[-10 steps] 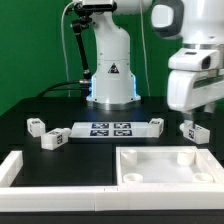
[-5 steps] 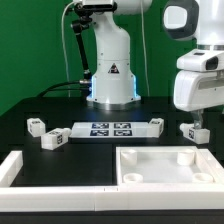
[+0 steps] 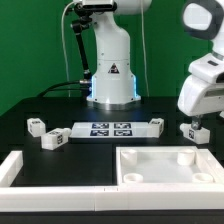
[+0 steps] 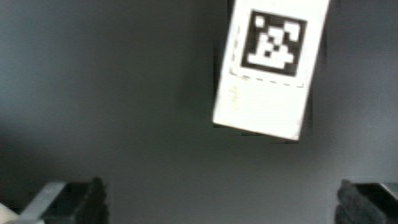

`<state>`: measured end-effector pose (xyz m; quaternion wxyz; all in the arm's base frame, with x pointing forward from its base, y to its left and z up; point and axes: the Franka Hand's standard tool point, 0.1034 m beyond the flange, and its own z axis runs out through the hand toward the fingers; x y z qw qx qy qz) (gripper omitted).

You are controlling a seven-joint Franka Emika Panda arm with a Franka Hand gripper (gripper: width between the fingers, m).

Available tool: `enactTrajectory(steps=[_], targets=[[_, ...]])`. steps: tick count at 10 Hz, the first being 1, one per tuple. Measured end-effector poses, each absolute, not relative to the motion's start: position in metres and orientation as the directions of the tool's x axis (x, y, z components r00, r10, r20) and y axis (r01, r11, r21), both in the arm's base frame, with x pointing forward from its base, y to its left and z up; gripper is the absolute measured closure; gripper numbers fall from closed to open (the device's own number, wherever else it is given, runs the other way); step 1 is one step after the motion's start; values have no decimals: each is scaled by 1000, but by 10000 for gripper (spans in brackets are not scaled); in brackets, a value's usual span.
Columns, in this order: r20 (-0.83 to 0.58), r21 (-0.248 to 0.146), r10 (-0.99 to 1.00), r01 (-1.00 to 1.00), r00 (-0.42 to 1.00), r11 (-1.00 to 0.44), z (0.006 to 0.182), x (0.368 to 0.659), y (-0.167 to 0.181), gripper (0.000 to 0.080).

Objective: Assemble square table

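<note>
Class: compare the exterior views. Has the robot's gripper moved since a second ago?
Yes. The gripper has shifted toward the exterior view's right, farther from the fixed marker board.

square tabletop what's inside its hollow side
Round corner sockets, empty, and a bare floor inside the square tabletop. The part that runs out of frame cannot be seen.

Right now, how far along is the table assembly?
Early. Done: the tabletop lies underside up, its visible sockets empty. In hand: nothing; the open gripper hangs above one leg at the exterior view's right. Left: fitting all four; three more legs lie loose by the marker board.
</note>
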<state>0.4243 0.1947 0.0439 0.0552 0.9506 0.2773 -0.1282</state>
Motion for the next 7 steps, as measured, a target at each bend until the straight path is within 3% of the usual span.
enactTrajectory(steps=[4, 7], targets=[[-601, 61, 386, 522, 700, -851, 38, 407, 185, 151], [-737, 81, 276, 486, 617, -870, 25, 414, 194, 151]])
